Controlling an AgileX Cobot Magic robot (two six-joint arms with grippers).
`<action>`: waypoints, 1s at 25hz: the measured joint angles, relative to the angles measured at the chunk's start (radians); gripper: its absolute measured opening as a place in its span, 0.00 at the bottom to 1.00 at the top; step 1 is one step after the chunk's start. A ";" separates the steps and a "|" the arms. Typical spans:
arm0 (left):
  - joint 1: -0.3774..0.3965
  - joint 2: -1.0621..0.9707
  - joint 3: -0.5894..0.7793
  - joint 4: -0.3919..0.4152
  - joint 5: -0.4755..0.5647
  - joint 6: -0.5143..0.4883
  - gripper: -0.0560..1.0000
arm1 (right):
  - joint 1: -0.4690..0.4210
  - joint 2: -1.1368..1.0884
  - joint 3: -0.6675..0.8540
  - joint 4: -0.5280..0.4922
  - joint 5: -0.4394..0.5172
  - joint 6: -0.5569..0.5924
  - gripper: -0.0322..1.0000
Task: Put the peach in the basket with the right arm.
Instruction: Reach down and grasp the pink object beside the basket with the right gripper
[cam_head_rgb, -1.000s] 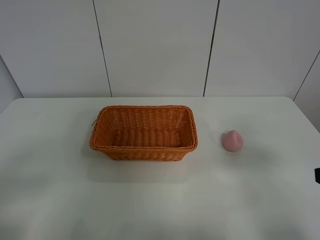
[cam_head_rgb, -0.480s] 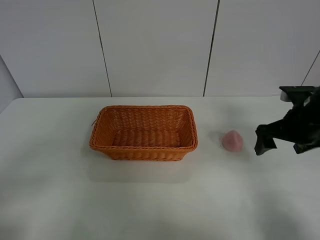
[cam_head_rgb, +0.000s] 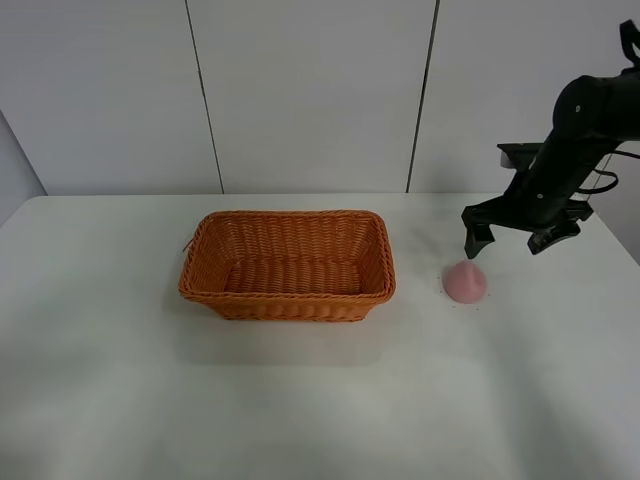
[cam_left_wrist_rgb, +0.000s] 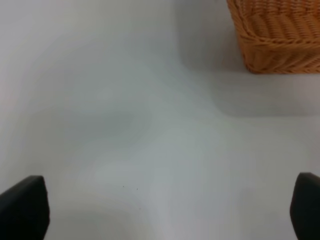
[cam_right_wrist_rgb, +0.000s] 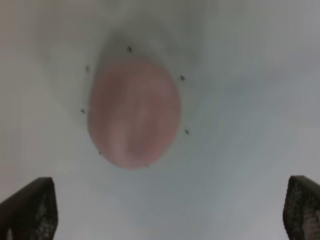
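The pink peach (cam_head_rgb: 465, 282) rests on the white table to the right of the orange wicker basket (cam_head_rgb: 288, 265), apart from it. My right gripper (cam_head_rgb: 511, 240) hangs open just above and slightly behind-right of the peach, not touching it. In the right wrist view the peach (cam_right_wrist_rgb: 134, 111) lies blurred between and beyond the two spread fingertips (cam_right_wrist_rgb: 30, 209). My left gripper (cam_left_wrist_rgb: 160, 207) is open over bare table, with a corner of the basket (cam_left_wrist_rgb: 276, 35) ahead of it. The left arm is out of the exterior high view.
The white table (cam_head_rgb: 300, 400) runs to a pale panelled wall behind. A few small dark specks (cam_right_wrist_rgb: 182, 77) dot the table around the peach. The right arm (cam_head_rgb: 585, 120) reaches in from the upper right.
The right arm has come in from the right edge and swung down and leftward, now hovering over the peach. Peach and basket have not moved.
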 joint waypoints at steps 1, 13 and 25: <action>0.000 0.000 0.000 0.000 0.000 0.000 0.99 | 0.013 0.013 -0.011 0.000 0.000 -0.001 0.70; 0.000 0.000 0.000 0.000 0.000 0.000 0.99 | 0.031 0.157 -0.024 0.008 -0.102 -0.002 0.70; 0.000 0.000 0.000 0.000 0.000 0.000 0.99 | 0.031 0.225 -0.024 0.011 -0.162 -0.001 0.56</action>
